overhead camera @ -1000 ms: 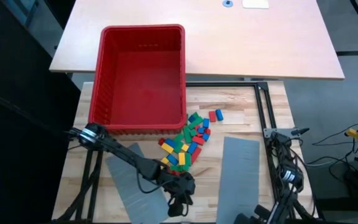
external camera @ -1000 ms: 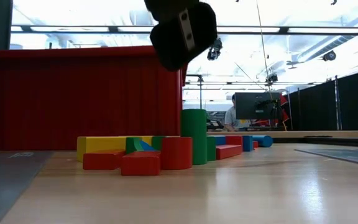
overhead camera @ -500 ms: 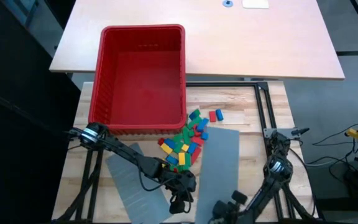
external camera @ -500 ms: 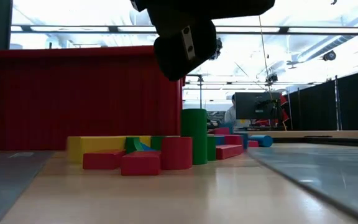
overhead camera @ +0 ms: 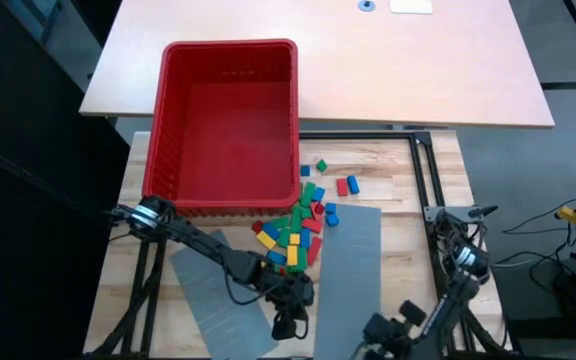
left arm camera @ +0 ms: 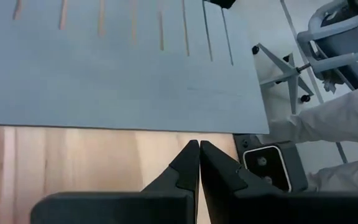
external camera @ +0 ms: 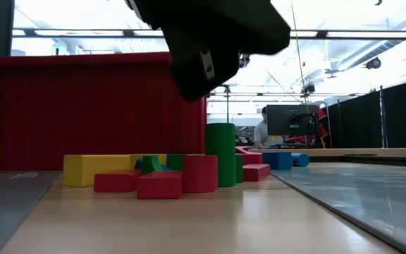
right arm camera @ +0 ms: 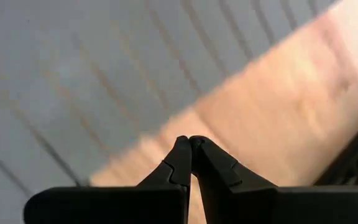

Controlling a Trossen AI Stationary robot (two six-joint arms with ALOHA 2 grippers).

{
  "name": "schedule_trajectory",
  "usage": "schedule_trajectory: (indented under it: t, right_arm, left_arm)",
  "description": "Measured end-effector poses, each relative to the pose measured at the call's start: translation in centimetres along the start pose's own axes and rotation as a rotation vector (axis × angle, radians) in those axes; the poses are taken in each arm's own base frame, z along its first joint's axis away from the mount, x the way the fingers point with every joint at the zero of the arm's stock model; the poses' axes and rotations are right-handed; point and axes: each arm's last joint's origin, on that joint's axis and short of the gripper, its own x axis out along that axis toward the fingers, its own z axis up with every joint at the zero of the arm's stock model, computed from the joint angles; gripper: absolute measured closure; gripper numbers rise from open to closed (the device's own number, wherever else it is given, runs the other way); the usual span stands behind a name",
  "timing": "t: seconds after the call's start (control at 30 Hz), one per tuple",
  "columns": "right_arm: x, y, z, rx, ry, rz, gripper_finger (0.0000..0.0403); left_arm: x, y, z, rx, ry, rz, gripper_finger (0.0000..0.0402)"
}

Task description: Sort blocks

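Note:
The blocks (overhead camera: 296, 228), small red, green, blue and yellow bricks, lie in a loose pile on the wooden table just near of the red bin (overhead camera: 228, 120). A few lie apart at the far side (overhead camera: 346, 185). In the low view the blocks (external camera: 182, 176) rest flat, with one green one on end. My left gripper (overhead camera: 288, 322) hovers shut above the table near of the pile, its shut gripper tips (left arm camera: 199, 146) over bare wood. My right gripper (right arm camera: 189, 142) is shut, low over the right grey panel's near end (overhead camera: 353, 320). My right gripper's shut fingertips (right arm camera: 182, 149) stand at the edge where the grey slotted panel (right arm camera: 73, 81) meets the bare wood. I cannot tell whether they touch the panel. My left gripper touches nothing.
Two flat grey slotted panels lie on the table: one (overhead camera: 218, 295) left of my left gripper, the other (overhead camera: 348, 265) with its long left edge against the pile. A black frame (overhead camera: 423, 180) runs along the table's right side. A person's sleeve (left arm camera: 340, 118) shows beyond the table's edge.
My right arm has swung in from the right to the near edge. The right grey panel has slid toward the table's left and turned, ending against the pile. A few blocks have scattered toward the far side.

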Motion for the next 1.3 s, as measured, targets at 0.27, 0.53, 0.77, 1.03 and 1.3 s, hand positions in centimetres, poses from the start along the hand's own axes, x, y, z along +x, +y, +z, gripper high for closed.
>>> schedule_trajectory:
  t: [0.27,0.53,0.77,1.03,1.3]
  right_arm:
    - [2.0,0.6,-4.9,0.06,0.096,0.066,0.0403]
    - [4.5,1.5,-6.9,0.034,0.177,0.157,0.0403]
    - [5.6,1.9,-7.1,-0.018,0.214,0.211,0.0403]
    - [6.0,1.9,-7.0,-0.032,0.197,0.226,0.0403]
    - [6.7,2.2,-6.1,-0.022,0.169,0.238,0.0403]
  left_arm:
    - [0.1,0.4,-0.2,-0.003,-0.005,0.002,0.0402]
    - [0.1,0.4,0.2,-0.005,-0.038,-0.011,0.0402]
    - [1.5,1.0,-0.4,-0.044,-0.027,-0.04,0.0402]
    - [3.7,1.3,-0.7,-0.102,-0.028,-0.098,0.0402]
    - [4.1,1.7,-0.8,-0.101,-0.02,-0.09,0.0402]
